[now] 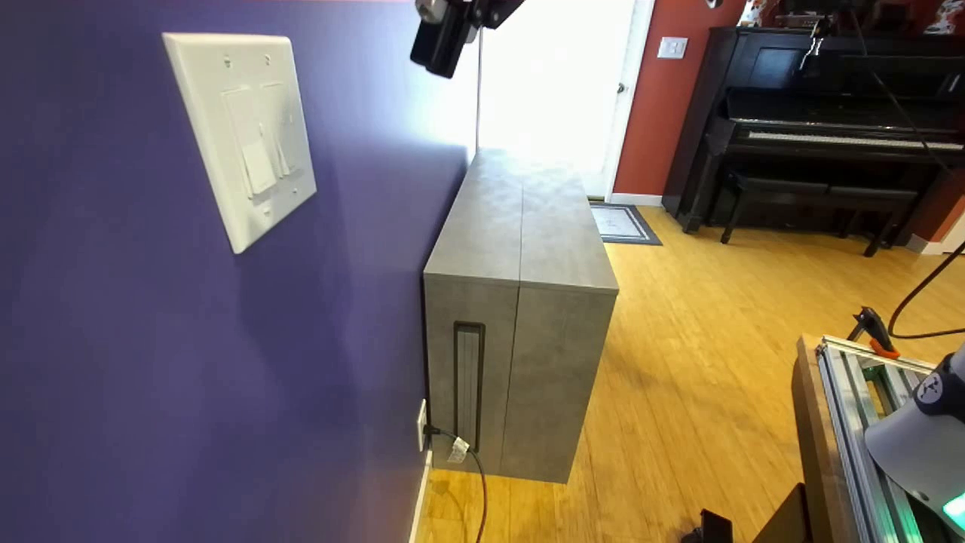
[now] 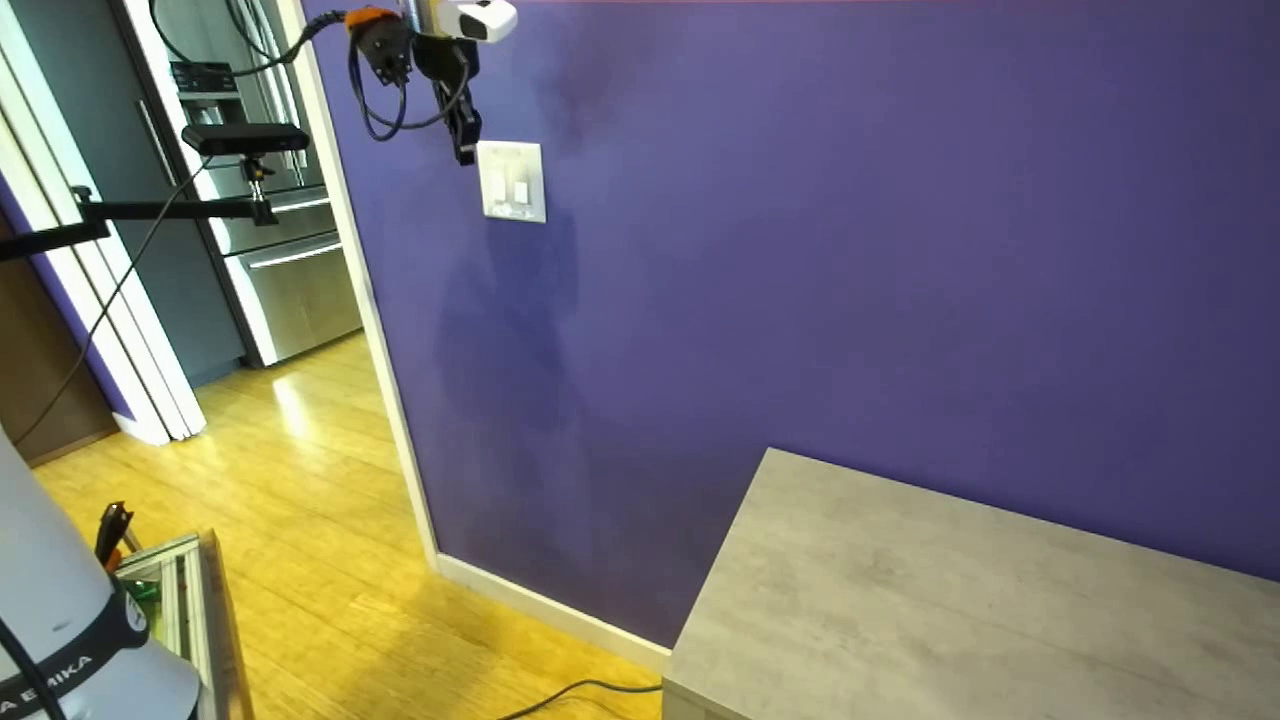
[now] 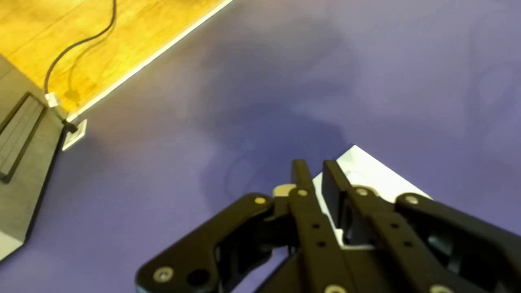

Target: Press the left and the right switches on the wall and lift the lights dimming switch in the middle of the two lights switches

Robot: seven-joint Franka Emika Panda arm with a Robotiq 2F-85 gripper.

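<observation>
In an exterior view, the double-gang switch plate sits on the violet-blue wall, four o'clock from the end effector, parted narrowly and empty. The left paddle and right paddle should feel light, stiff, slick: press their faces; nudge the likely dimmer slider from beneath. Both paddles' long axes run twelve-to-six, faces outward.

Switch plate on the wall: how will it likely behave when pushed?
The plate should feel stiff and hardly shift, given its screws and flat seat on the wall. Its smooth face may prove slippery. One paddle probably rocks, since its lower half seems to jut out.
</observation>
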